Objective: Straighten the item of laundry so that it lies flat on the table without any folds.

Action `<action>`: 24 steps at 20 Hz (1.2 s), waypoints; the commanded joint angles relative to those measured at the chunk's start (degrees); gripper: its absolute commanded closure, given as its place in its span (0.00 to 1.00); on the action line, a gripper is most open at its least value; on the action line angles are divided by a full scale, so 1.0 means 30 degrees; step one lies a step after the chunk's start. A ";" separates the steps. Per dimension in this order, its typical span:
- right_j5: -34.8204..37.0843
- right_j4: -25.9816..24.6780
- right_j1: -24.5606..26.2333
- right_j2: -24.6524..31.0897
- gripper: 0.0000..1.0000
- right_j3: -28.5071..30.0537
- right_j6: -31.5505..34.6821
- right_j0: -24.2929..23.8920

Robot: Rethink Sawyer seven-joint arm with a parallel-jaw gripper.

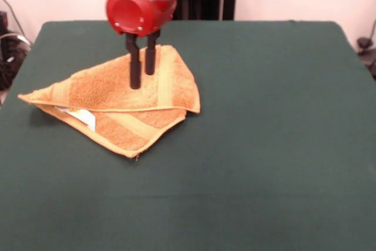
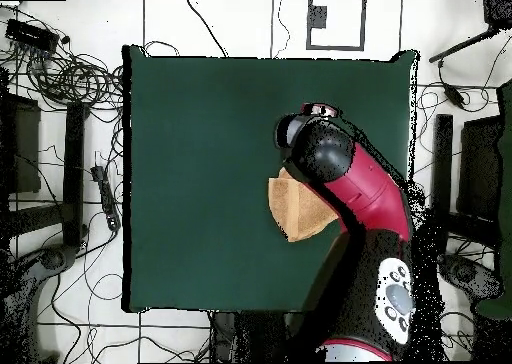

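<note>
The golden-orange towel (image 1: 117, 101) lies folded over itself in a rough triangle on the left half of the green table (image 1: 264, 145). A lower layer with a border band and a white tag (image 1: 82, 117) sticks out at the front. My gripper (image 1: 143, 79) points straight down, high over the table. Its two black fingers (image 1: 134, 69) stand wide open with their tips well above the cloth, not holding it. In the overhead view the arm (image 2: 350, 180) hides the gripper and only part of the towel (image 2: 295, 208) shows on the table (image 2: 200, 180).
Bare green felt stretches to the right of and in front of the towel in the front view. Cables and stands (image 2: 70, 90) lie on the floor around the table in the overhead view.
</note>
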 commanded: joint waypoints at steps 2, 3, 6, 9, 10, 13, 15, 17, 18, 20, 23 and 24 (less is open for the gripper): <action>0.1033 0.1096 0.2117 0.0240 0.00 0.1586 0.5812 0.2104; 0.1162 0.1242 0.2199 0.0164 0.00 0.1505 0.6004 0.2195; 0.1220 0.1395 0.2209 0.0131 0.00 0.1498 0.5801 0.2235; 0.1164 0.1434 0.2041 0.0218 0.00 0.1684 0.5214 0.2012; 0.0847 0.1374 0.2056 0.0346 0.00 0.1756 0.4812 0.1834; -0.0187 0.1230 0.2033 0.1164 0.00 0.2087 0.3487 0.1003; -0.0732 0.1226 0.2045 0.1773 0.00 0.2349 0.2887 0.0402; -0.0919 0.1275 0.2266 0.2050 0.00 0.2333 0.2798 0.0096; -0.1116 0.1228 0.2405 0.2069 0.00 0.2302 0.2841 0.0053; -0.1367 0.1101 0.2684 0.1970 0.00 0.2214 0.2975 0.0046; -0.1650 0.1119 0.2855 0.1961 0.00 0.2360 0.3274 0.0112; -0.1597 0.1169 0.3058 0.1540 0.00 0.2193 0.3753 0.0497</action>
